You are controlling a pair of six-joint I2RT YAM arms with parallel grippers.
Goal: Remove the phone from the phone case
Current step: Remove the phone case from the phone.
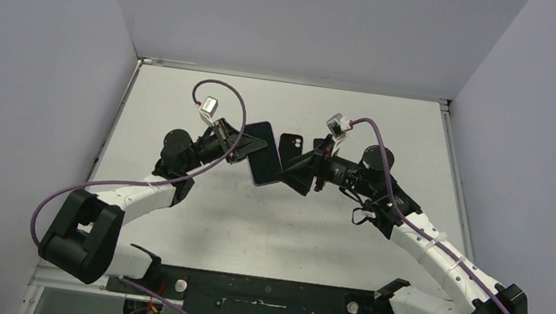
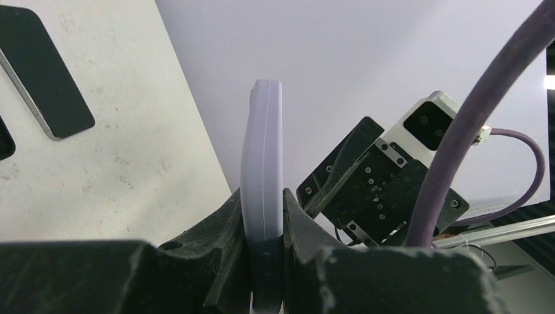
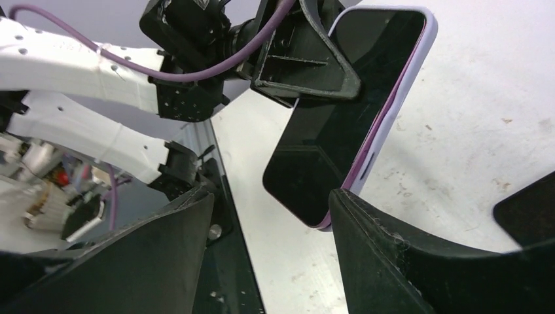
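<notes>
A phone with a dark screen sits in a lavender case. It is held up off the table, also seen in the top view. My left gripper is shut on one end of it. In the left wrist view the case edge stands upright between the closed fingers. My right gripper is open, and its right finger touches the phone's free lower corner. A purple phone edge shows beside the case rim there.
A second black phone lies flat on the white table behind the held one; it also shows in the left wrist view. Purple cables loop over both wrists. Grey walls enclose the table on three sides.
</notes>
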